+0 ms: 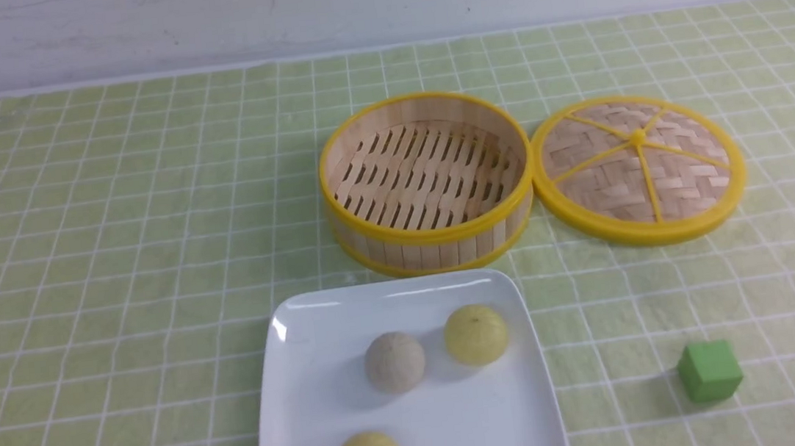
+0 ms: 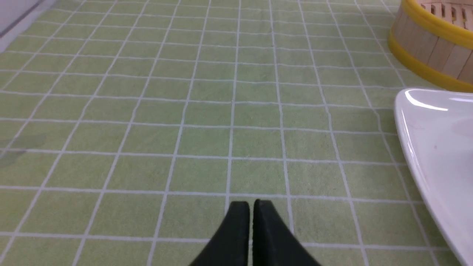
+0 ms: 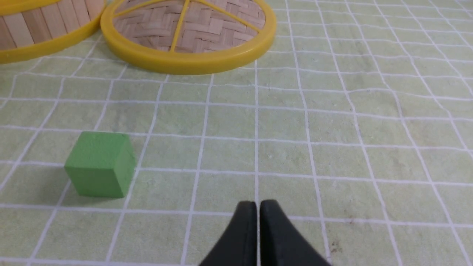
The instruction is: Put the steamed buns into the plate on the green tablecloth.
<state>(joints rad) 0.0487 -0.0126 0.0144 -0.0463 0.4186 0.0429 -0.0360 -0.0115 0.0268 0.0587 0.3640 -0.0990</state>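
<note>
Both grippers, left gripper (image 2: 251, 207) and right gripper (image 3: 257, 207), closed, empty, above green tablecloth (image 1: 112, 245)

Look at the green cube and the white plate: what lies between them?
Nothing. In the front view only bare tablecloth separates the plate from the cube.

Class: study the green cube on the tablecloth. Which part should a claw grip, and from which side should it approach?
Grip the green cube across two opposite vertical faces, coming straight down from above. It sits flat on the green tablecloth, standing apart from the plate, so its sides look free; flat parallel faces should suit the pads.
</note>
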